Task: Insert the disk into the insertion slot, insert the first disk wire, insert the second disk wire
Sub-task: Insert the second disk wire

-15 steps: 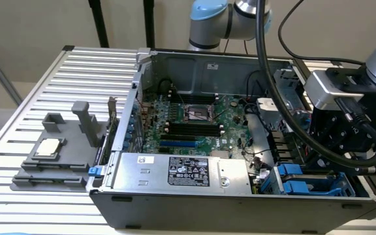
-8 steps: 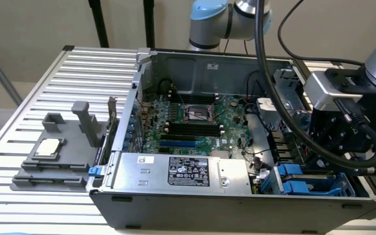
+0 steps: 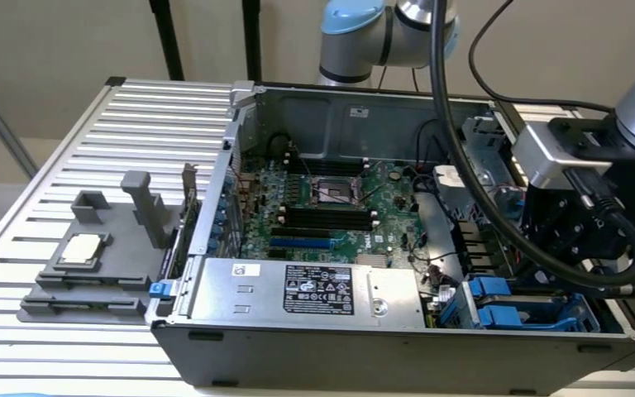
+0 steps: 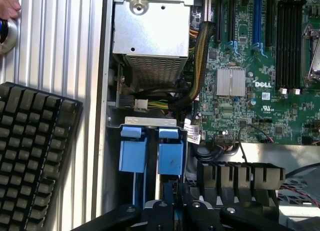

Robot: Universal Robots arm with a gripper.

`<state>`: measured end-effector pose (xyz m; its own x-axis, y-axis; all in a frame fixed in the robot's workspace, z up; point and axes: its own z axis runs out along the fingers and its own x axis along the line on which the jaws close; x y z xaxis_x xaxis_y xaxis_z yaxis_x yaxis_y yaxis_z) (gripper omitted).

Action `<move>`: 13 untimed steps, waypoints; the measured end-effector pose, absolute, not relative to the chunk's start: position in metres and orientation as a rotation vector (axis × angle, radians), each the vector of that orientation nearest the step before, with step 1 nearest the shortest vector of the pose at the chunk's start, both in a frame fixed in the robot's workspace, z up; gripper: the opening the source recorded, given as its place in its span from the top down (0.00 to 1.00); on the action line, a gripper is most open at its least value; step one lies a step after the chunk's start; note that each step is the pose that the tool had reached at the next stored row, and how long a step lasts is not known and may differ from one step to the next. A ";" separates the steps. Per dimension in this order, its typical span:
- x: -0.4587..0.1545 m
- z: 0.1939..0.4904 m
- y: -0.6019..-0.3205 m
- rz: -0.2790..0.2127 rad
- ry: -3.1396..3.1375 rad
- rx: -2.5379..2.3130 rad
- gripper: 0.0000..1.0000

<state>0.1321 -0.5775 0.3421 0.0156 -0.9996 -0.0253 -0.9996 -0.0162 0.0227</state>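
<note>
While looking down from the wrist, noted gripper poised directly over the corner bay of the open case. Its jaws were nearly shut, but could not tell whether they were pinched on anything.

Just beyond, saw two bright blue tabs of the disk carrier, side by side, seated edge-on in the insertion slot. Could not judge how deep it sat. Saw none of the silver body.

Risks, as judged:
- Carrier cocked against the blue rails if pushed off-square. Would jam rather than seat.
- Loose white connector and yellow-black wire bundle lying close past the tabs. Could snag or get trapped under the carrier.
- Black ribbed plastic piece just beside the gripper. Little room for sideways correction without a knock.

Further out, logged power-supply box and motherboard. Exposed, but well clear of the bay.

Outside the case wall, noted a keyboard and, farthest off, a person's hand on the ribbed table. Pinch hazard if arm swung out that way.
</note>
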 end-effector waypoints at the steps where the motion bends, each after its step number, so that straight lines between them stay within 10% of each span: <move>1: 0.132 0.342 -0.578 0.053 2.202 -2.238 0.84; 13: 0.132 0.343 -0.577 0.052 2.202 -2.239 0.84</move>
<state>0.1321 -0.5773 0.3427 0.0163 -0.9996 -0.0245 -0.9996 -0.0168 0.0227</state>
